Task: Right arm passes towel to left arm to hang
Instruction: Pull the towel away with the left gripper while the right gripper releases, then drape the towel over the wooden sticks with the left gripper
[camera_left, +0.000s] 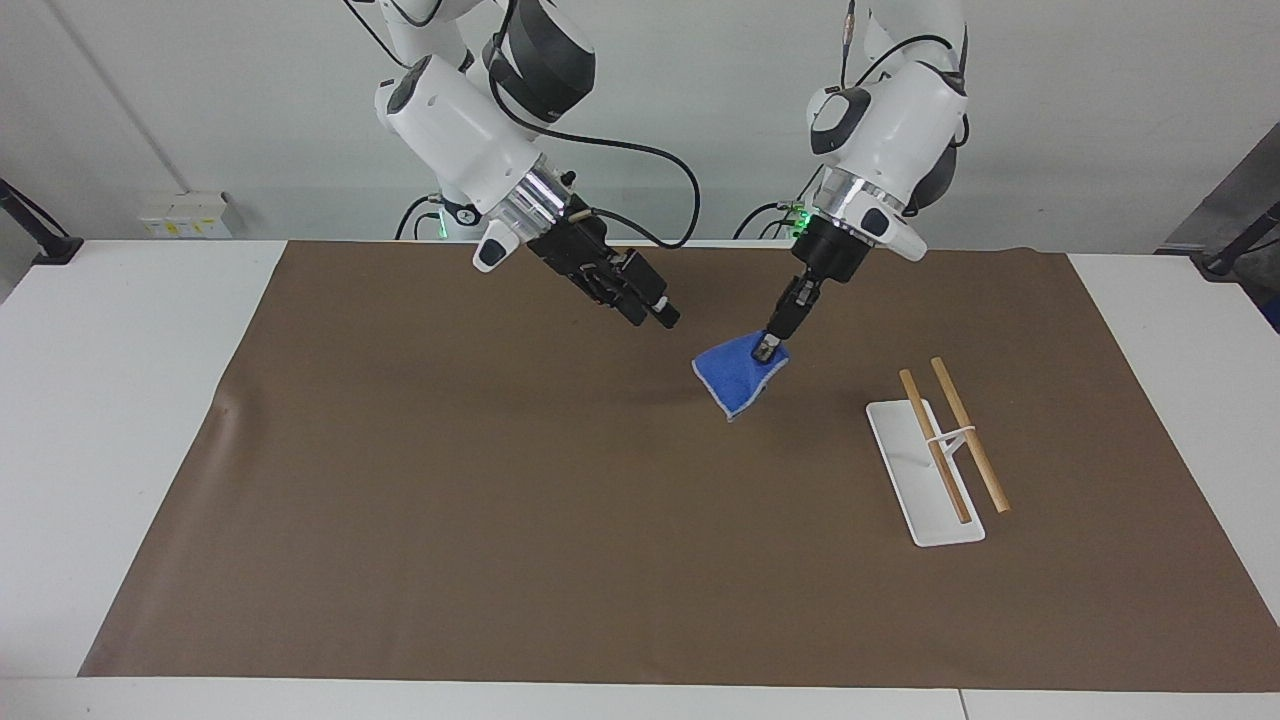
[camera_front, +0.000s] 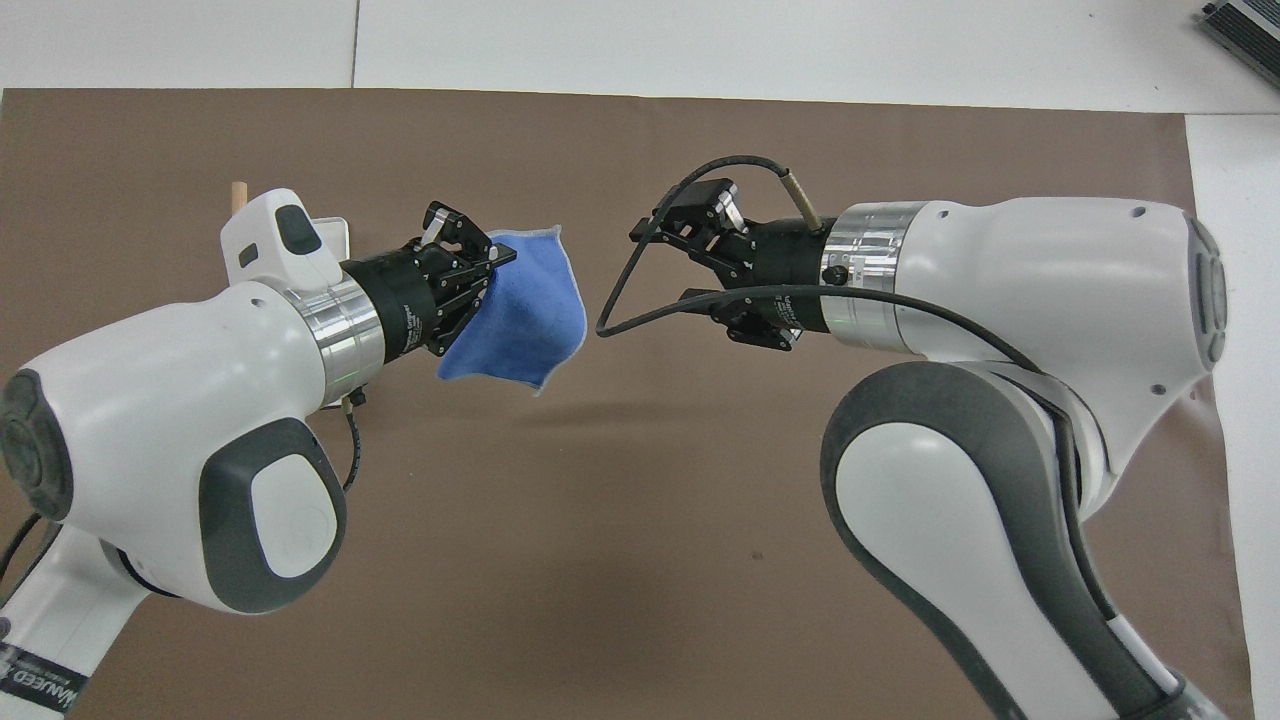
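Note:
The blue towel (camera_left: 740, 378) hangs in the air from my left gripper (camera_left: 768, 347), which is shut on its upper corner over the brown mat, between the mat's middle and the rack. In the overhead view the towel (camera_front: 522, 318) spreads out from the left gripper (camera_front: 488, 265). My right gripper (camera_left: 662, 313) is open and empty, held up in the air and apart from the towel; in the overhead view the right gripper (camera_front: 690, 268) has its jaws spread, with a gap between it and the cloth.
A white rack base (camera_left: 915, 480) with two wooden rods (camera_left: 965, 432) stands on the brown mat (camera_left: 480, 500) toward the left arm's end. In the overhead view my left arm hides most of it; one rod tip (camera_front: 238, 190) shows.

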